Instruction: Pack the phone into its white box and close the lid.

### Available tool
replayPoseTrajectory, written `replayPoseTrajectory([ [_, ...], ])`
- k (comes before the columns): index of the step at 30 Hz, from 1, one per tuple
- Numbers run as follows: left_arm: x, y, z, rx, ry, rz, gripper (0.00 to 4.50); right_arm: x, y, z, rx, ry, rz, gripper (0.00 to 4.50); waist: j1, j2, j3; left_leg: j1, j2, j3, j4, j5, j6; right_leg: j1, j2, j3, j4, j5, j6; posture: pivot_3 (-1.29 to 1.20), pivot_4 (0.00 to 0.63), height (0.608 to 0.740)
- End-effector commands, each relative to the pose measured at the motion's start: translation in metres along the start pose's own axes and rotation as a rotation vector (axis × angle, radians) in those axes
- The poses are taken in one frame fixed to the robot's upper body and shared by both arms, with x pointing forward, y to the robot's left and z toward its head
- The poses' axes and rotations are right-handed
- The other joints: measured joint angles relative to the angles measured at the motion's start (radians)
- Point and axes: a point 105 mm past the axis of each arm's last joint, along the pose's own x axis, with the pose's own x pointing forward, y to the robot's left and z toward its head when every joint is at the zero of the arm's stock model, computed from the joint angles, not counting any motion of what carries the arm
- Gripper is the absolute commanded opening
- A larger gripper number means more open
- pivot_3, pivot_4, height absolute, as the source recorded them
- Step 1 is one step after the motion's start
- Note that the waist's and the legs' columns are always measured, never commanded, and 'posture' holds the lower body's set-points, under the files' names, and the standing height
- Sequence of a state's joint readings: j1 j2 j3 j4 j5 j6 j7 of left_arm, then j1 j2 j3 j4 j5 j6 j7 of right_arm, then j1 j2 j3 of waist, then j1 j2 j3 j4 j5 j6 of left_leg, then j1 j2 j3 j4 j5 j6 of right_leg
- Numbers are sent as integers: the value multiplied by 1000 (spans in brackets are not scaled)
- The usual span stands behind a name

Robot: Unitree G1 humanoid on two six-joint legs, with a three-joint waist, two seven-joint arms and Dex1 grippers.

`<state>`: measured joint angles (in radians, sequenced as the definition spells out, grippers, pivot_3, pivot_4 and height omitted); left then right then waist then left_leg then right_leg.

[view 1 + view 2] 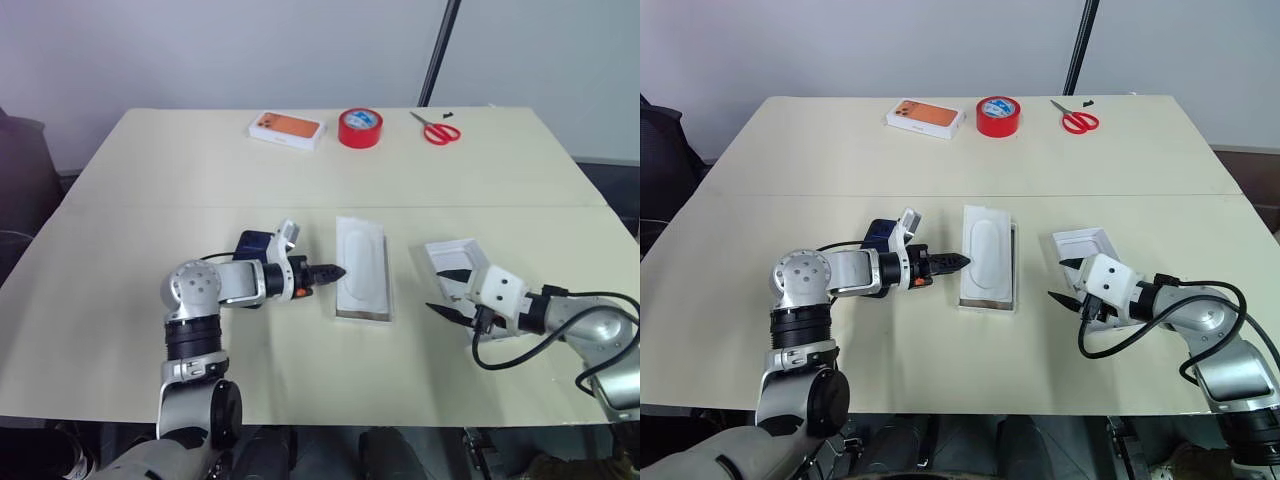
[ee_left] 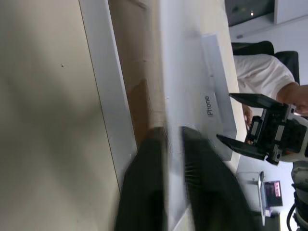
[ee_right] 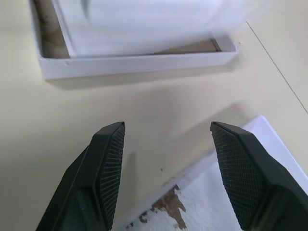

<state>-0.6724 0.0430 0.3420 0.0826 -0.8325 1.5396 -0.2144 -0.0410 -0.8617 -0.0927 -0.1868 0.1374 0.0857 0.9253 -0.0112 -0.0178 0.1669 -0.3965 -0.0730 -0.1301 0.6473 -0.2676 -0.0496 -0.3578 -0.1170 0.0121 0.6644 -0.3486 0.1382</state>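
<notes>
Right gripper (image 1: pixel 449 292), fingers spread and empty, poised over the lid (image 1: pixel 452 258). Left gripper (image 1: pixel 335 272), state indeterminate, tips at the white box (image 1: pixel 361 304) edge; flat white insert (image 1: pixel 361 262) tilted above the box. Phone (image 1: pixel 254 243) behind left wrist.

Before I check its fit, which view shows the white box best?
The right eye view: the white box lies whole, a white insert over it, the left gripper at its side. The left eye view shows the same. The left wrist view gives one wall close up; the right wrist view, one end.
</notes>
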Motion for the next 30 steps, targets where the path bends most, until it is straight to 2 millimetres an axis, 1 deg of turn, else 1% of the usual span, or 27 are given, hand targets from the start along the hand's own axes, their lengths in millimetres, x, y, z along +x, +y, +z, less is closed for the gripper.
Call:
replayPoseTrajectory([
  [1,1,-10,4,43,-2,-31,2839,-1,-8,8,-30,-30,-34,2996,0,0,0,0,0,0,0,0,0,0,0,0,0,0,0,0,150,740],
  [3,-1,-11,6,50,-12,-31,3787,2,-14,15,-21,-62,-59,2996,-3,0,0,0,0,0,0,0,0,0,0,0,0,0,0,0,150,740],
  [5,-7,-13,9,73,-22,-39,3787,11,-24,29,4,-126,-101,2996,-7,0,0,0,0,0,0,0,0,0,0,0,0,0,0,0,150,740],
  [7,-14,-15,11,121,-25,-43,3787,20,-30,43,41,-188,-127,2996,-11,0,0,1,0,0,0,0,0,0,1,0,1,0,0,0,150,740],
  [9,-23,-18,19,253,-73,-28,3787,33,-29,59,98,-252,-117,2996,-9,0,0,1,1,0,-1,0,-1,-1,2,0,1,0,0,0,150,740],
  [10,-28,-21,26,355,-129,-32,3813,41,-27,67,135,-286,-105,2736,-8,0,0,1,1,0,-1,1,-1,-1,2,0,1,0,0,0,150,740],
  [11,-34,-23,31,432,-180,-32,3821,49,-23,73,132,-302,-87,2444,-7,0,0,1,2,-1,-2,1,-1,-1,2,0,0,0,0,0,150,740],
  [13,-45,-19,40,528,-264,-24,3821,61,-14,82,102,-311,-68,1699,-2,1,0,1,2,0,-2,1,-2,-1,1,0,0,0,0,0,150,740],
  [14,-51,-16,43,565,-289,-22,3821,68,-13,84,84,-304,-72,1141,-1,1,0,0,1,-1,-2,1,-2,-1,0,0,0,0,0,0,150,740],
  [16,-68,-1,50,667,-325,37,3821,87,-5,83,34,-260,-50,67,-2,1,0,0,1,-1,-2,1,-2,-1,0,0,0,0,0,0,150,740],
  [18,-83,9,55,750,-358,66,3821,103,3,75,-50,-180,-34,24,-3,1,0,0,1,-1,-2,1,-2,-2,0,0,0,0,0,0,150,740],
  [19,-89,17,58,783,-366,108,3821,110,3,72,-71,-149,-47,24,-3,1,0,0,1,-1,-2,1,-2,-2,0,0,0,0,0,0,150,740],
  [22,-101,35,58,849,-360,178,3821,118,5,69,-118,-108,-42,24,-2,1,0,-1,0,-1,-3,1,-2,-3,0,0,0,0,0,0,150,740],
  [25,-108,41,58,874,-370,203,3821,116,8,67,-171,-79,-2,24,-3,1,0,-7,0,-1,-1,1,-2,-9,-1,0,1,0,0,0,150,740],
  [26,-109,41,58,880,-377,204,3821,114,14,63,-205,-58,44,24,-2,1,0,-9,0,-2,0,1,-2,-10,-1,0,1,0,0,0,150,740],
  [27,-109,41,58,884,-387,204,3821,110,25,58,-296,-25,118,24,-2,1,0,-10,0,-2,0,1,-2,-11,-1,-1,1,0,0,0,150,740],
  [28,-109,40,57,879,-389,198,3821,105,33,56,-335,-7,172,24,-1,1,0,-10,0,-3,1,1,-2,-11,-1,-1,2,0,0,0,150,740],
  [30,-108,40,54,882,-388,198,3821,99,49,60,-296,-22,277,24,-3,1,0,-11,0,-3,1,1,-1,-11,-1,-1,2,0,0,0,150,740],
])
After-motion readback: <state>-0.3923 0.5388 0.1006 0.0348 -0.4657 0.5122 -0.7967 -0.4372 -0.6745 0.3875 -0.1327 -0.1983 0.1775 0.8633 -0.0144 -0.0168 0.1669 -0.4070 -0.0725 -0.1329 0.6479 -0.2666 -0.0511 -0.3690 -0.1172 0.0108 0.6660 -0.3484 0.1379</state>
